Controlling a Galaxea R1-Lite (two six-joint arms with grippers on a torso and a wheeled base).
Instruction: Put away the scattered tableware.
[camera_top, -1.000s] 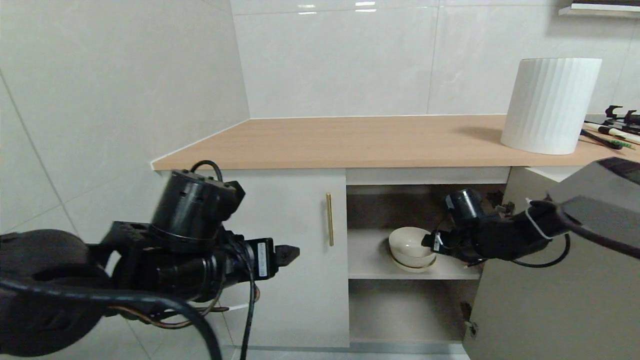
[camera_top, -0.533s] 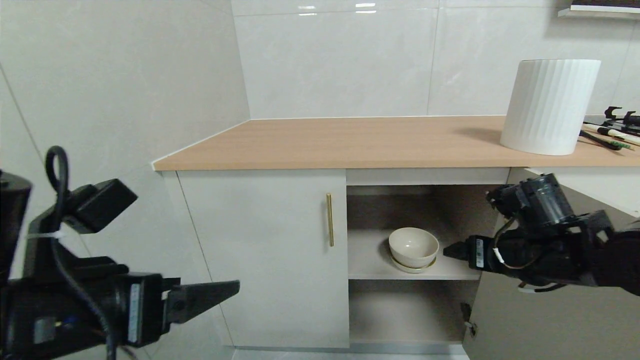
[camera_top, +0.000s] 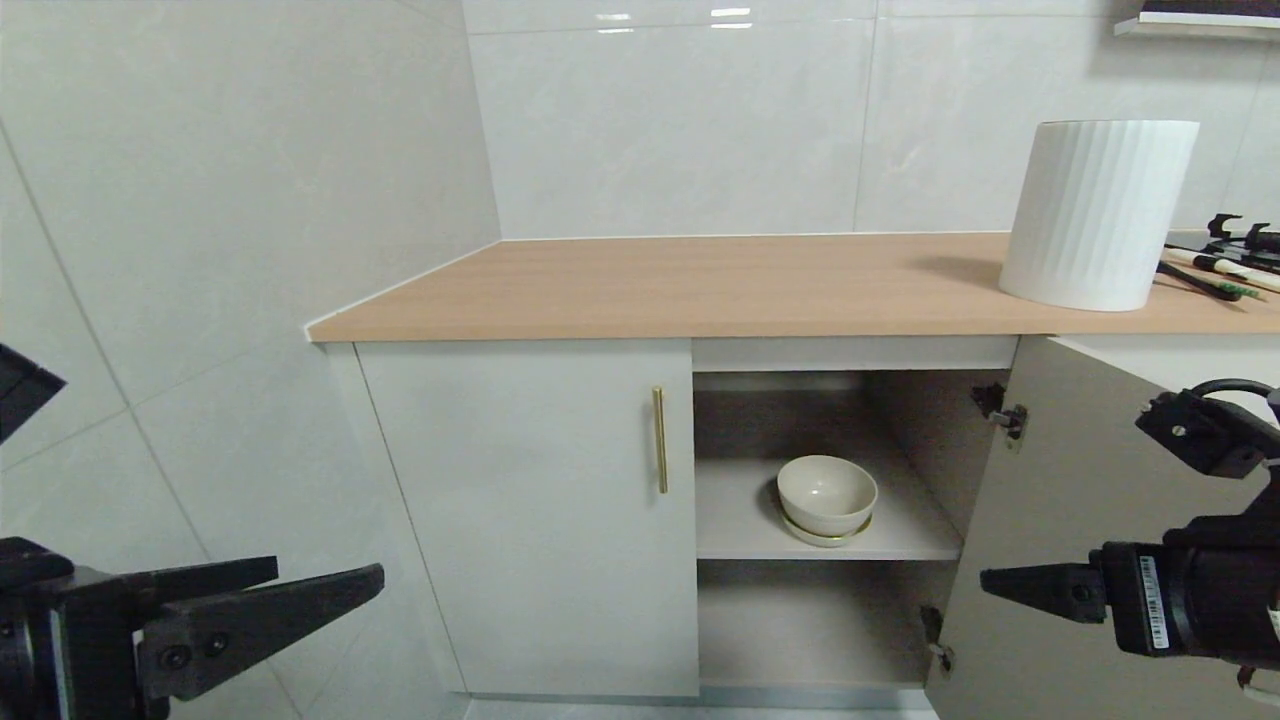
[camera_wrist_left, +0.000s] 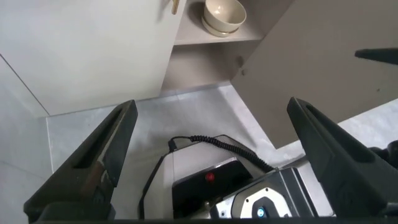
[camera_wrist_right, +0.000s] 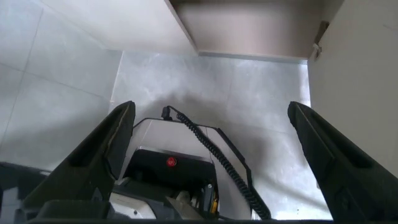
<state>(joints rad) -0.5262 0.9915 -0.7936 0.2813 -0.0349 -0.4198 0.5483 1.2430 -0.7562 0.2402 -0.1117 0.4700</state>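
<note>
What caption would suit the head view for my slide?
Cream bowl on a small plate on the open cabinet's shelf; left gripper and right gripper open, low.

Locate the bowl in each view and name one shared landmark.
Head view: bowl on the shelf, between the handle and the open door.
Left wrist view: bowl on that shelf, beside the handle's end.
Right wrist view: not in it.
Shared landmark: the open door, also at and.

You face one bowl, one saucer, one ribbed white canister, two cabinet doors and one brass handle.
</note>
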